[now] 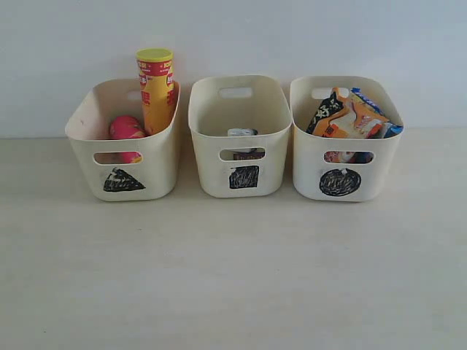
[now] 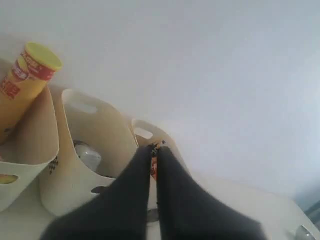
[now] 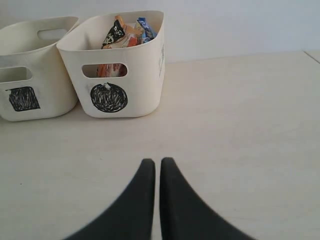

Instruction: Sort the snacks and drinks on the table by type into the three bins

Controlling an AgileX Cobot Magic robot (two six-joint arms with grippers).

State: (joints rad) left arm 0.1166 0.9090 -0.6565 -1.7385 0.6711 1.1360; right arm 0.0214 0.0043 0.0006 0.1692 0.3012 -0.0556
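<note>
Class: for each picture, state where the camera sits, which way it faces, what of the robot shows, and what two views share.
Exterior view: in front, slightly above the table, facing the three bins; no robot part shows.
Left wrist view: on the left arm, tilted, looking past the shut left gripper at the Lay's canister.
Right wrist view: low over the table, looking past the shut right gripper at the circle bin.
Shared: exterior and right wrist show the circle bin's foil bags.

Probably a lab test bench — bare white wall (image 1: 365, 36), plain beige table (image 1: 233, 277), three scribble-marked bins (image 1: 211, 164).
</note>
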